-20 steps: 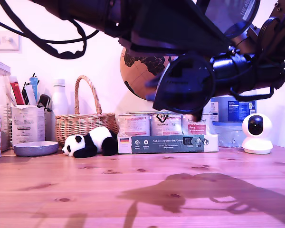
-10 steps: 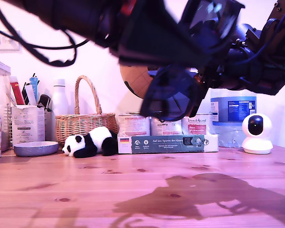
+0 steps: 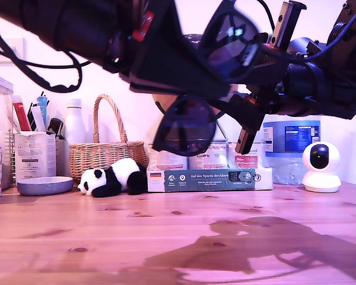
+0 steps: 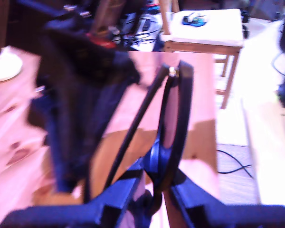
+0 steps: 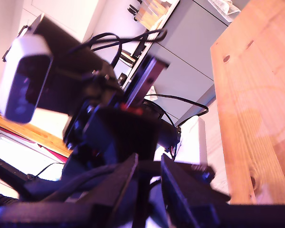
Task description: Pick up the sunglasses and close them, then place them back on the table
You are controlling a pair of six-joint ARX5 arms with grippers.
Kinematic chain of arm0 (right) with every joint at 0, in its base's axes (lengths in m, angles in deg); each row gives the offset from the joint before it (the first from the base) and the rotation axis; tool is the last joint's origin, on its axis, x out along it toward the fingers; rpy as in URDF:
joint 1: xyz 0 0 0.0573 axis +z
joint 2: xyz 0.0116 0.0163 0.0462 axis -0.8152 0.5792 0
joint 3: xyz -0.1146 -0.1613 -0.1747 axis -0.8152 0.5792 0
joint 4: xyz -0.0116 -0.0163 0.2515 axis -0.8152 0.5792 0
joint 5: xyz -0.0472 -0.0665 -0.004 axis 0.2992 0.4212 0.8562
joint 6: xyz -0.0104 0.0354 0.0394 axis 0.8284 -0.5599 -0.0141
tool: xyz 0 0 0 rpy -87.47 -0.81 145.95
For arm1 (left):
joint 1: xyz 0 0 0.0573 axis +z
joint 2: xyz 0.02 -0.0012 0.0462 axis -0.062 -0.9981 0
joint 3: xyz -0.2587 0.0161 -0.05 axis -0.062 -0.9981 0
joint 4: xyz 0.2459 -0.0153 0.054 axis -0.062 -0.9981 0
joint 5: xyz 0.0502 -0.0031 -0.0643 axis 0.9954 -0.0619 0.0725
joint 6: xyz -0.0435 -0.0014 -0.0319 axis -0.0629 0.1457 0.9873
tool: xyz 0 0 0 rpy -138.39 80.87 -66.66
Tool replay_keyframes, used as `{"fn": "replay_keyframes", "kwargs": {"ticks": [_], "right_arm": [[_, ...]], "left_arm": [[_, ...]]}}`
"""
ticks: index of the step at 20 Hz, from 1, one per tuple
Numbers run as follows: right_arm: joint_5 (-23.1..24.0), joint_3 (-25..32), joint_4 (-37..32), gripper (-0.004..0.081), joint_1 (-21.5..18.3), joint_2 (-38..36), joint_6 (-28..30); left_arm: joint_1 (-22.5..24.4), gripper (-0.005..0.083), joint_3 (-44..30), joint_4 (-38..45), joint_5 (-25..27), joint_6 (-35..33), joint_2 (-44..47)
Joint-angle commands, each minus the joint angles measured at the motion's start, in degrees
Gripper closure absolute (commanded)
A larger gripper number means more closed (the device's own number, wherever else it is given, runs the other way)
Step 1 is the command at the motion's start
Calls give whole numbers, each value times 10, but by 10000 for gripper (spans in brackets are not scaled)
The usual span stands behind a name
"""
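While both arms meet high over the table (image 3: 107,237), the sunglasses (image 3: 184,126) hang between them in mid-air, well clear of the wood; their shadow falls on the boards toward the exterior view's right. One dark lens hangs low near the middle of the exterior view, and the other sits higher, tilted, toward that view's right.

First wrist view: my first gripper (image 4: 154,190) is clamped on the rim of the sunglasses (image 4: 175,118), which are seen edge-on. One thin temple arm slants away from the frame at the hinge, so the pair is not folded flat.

Second wrist view: my second gripper (image 5: 147,178) has its fingers drawn narrow, with a thin dark part between them. Whether they actually pinch it I cannot tell. The other arm's camera housing fills the view beyond.

Background, exterior view: a wicker basket (image 3: 104,151), a toy panda (image 3: 113,177) and a small white camera (image 3: 319,166) stand along the table's far edge.
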Motion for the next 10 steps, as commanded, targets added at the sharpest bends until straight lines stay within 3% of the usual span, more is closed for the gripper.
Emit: {"fn": "replay_keyframes", "kwargs": {"ticks": [1,5,10], "right_arm": [[-24,-1,2,649,8,2,1],[-5,-1,-24,648,10,2,5],[136,-1,-51,648,-21,2,1]], "left_arm": [[14,797,-9,-2,2,-6,1],[29,797,-9,-17,-9,-12,1],[28,797,-9,-69,7,-35,0]]}}
